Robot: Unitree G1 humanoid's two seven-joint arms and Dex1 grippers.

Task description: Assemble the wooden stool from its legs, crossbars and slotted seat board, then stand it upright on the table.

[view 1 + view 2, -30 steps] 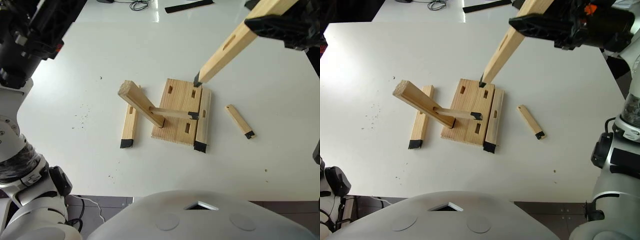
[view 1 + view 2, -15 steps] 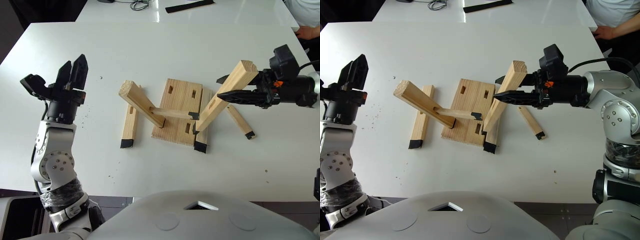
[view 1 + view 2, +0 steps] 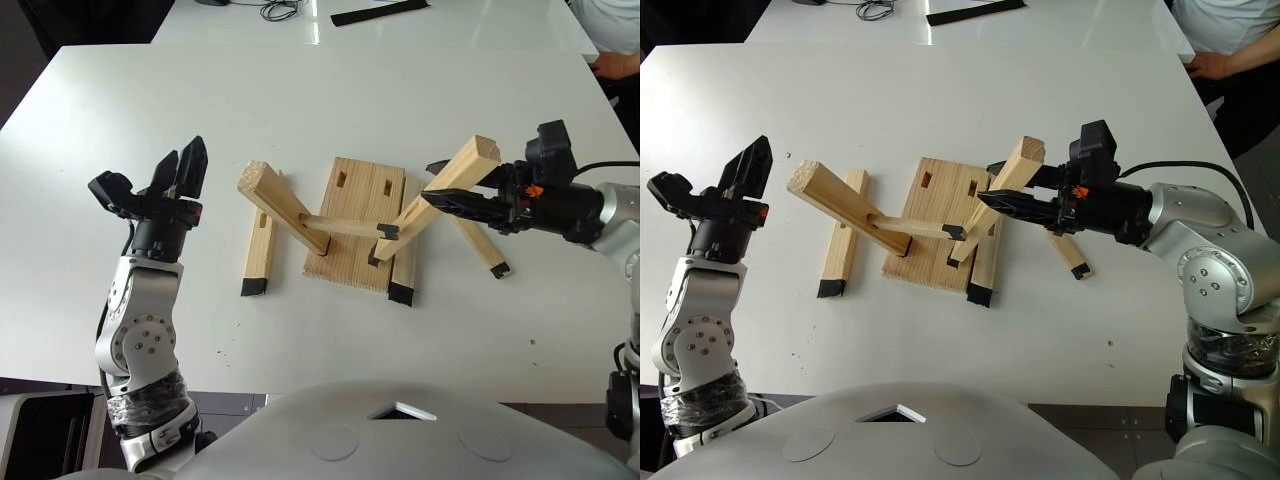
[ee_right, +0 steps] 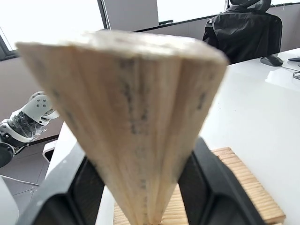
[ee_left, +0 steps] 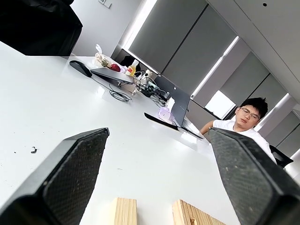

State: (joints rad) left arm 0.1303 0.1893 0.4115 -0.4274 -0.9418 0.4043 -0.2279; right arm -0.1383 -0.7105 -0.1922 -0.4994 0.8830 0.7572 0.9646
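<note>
White table (image 3: 300,100) bore the seat board (image 3: 352,200) flat, centrally. From the head, the right gripper (image 3: 432,183) clamped a tilted leg (image 3: 455,175), lower end on the board; the left gripper (image 3: 182,165) hovered empty. Left wrist: fingers (image 5: 70,173) spread apart. Right wrist: fingers (image 4: 89,187) pinched the leg.

1. Lit brightly and evenly from overhead in the eye views, with the white table (image 3: 300,100) washed nearly flat.
2. Caught a small patch of glare at the table's far edge, near the cables (image 3: 280,10).
3. Cast only soft, short shadows: under the propped leg (image 3: 283,208), along the board (image 3: 355,225) and below the held leg (image 3: 440,195).
4. In the left wrist view, drew light from a ceiling strip (image 5: 146,16) and a pale far window (image 5: 219,102); rendered the fingers (image 5: 70,173) as dark, grainy masses against it.
5. In the right wrist view, burned out the windows (image 4: 51,21) behind to plain white.
6. There too, stretched the held leg into a wedge, broad at the near end, with its end face lit and its underside shaded.
</note>
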